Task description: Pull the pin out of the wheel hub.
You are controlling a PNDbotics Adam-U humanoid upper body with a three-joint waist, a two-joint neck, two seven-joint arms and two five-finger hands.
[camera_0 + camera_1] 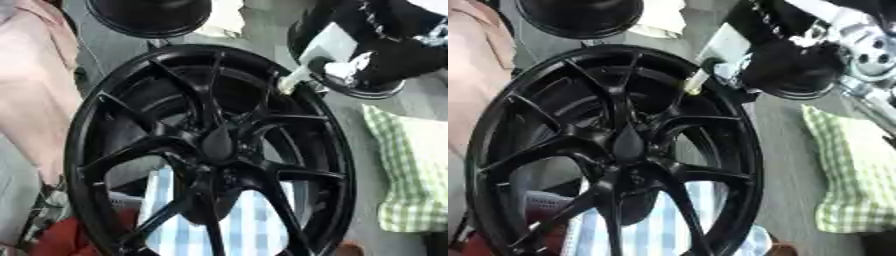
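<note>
- Where your right arm is coming in from the upper right, the right hand (350,55) is sitting at the rim of the black wheel hub (210,150); its fingers are too blurred to judge as apart or clamped.
- A pale pin (295,80) is sticking up at that rim, its long axis slanting up and right toward the hand.
- The hub is standing nearly face-on, its lower edge cut off.
- A green checked cloth (411,175) is lying to the right.
</note>
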